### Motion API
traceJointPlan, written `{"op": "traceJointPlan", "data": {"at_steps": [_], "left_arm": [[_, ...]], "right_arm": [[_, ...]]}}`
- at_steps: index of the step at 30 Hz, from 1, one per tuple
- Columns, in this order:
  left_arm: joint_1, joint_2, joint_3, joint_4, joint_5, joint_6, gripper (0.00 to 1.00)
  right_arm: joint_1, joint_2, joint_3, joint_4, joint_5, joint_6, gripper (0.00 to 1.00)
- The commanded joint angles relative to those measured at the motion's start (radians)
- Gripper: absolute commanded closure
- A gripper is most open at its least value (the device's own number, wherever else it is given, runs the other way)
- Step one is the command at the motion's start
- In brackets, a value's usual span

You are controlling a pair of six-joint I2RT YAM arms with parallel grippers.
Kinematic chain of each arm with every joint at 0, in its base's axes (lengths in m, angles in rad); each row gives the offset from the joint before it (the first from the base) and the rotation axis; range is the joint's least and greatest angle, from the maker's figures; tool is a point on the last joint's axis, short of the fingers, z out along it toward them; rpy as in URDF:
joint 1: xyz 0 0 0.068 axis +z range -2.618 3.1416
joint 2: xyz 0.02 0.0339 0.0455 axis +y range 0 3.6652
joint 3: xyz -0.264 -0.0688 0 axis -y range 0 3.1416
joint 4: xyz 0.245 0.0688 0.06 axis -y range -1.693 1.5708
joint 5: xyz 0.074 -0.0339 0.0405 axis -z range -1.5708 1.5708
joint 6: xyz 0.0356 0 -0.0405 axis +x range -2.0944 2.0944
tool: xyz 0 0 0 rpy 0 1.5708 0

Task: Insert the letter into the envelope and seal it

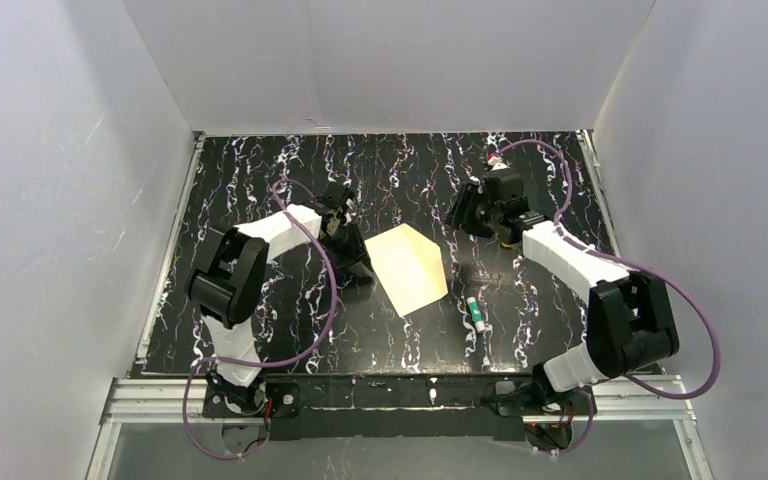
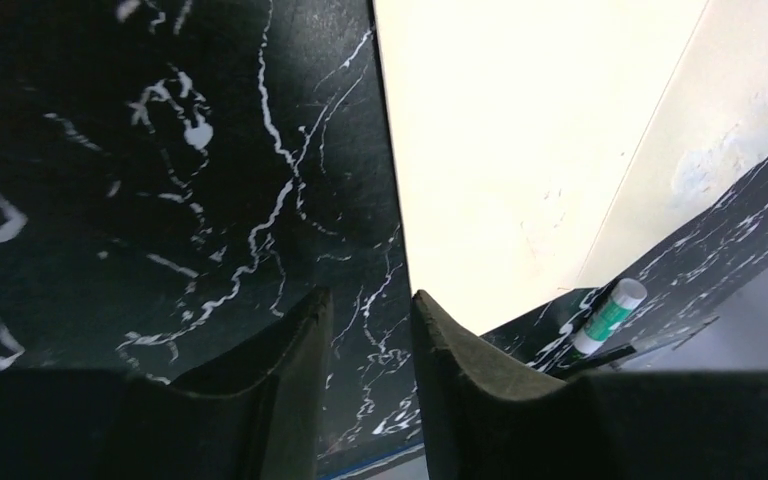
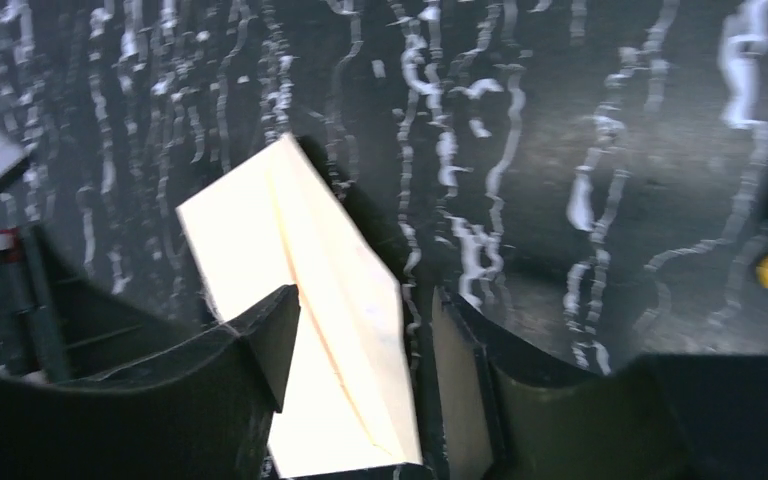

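Both stand open and empty, my left tool (image 2: 368, 300) beside the envelope (image 1: 412, 266) on the bench (image 1: 410, 170), my right tool (image 3: 365, 300) near its opposite side.

Pads (image 2: 465, 355) on my left gripper (image 2: 369, 296): matt black, slightly grainy. Envelope (image 1: 407, 268): smooth matt cream paper. Table (image 1: 410, 170): glossy black marble-print top. Glue stick (image 2: 600, 322): shiny plastic.

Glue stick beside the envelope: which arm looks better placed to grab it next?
Probably the right. The glue stick lies to the robot's right of the envelope, and the right claw is open. The left claw would have to cross the envelope.
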Motion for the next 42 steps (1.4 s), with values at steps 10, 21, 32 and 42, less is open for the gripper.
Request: {"op": "traceJointPlan", "data": {"at_steps": [10,21,32,42], "left_arm": [[0.025,-0.398,0.072,-0.147,-0.467,0.362,0.03],[0.127,-0.561,0.046,-0.018,-0.422,0.405,0.02],[0.142,-0.525,0.014,0.021,-0.233,0.366,0.02],[0.144,-0.534,0.029,0.012,-0.267,0.38,0.02]], "right_arm": [[-0.02,-0.114,0.088,-0.703,0.163,-0.116,0.31],[-0.011,-0.14,-0.099,-0.753,-0.028,-0.143,0.31],[0.039,-0.047,-0.163,-0.647,-0.026,-0.121,0.49],[0.081,-0.008,-0.163,-0.62,0.071,-0.107,0.55]]}}
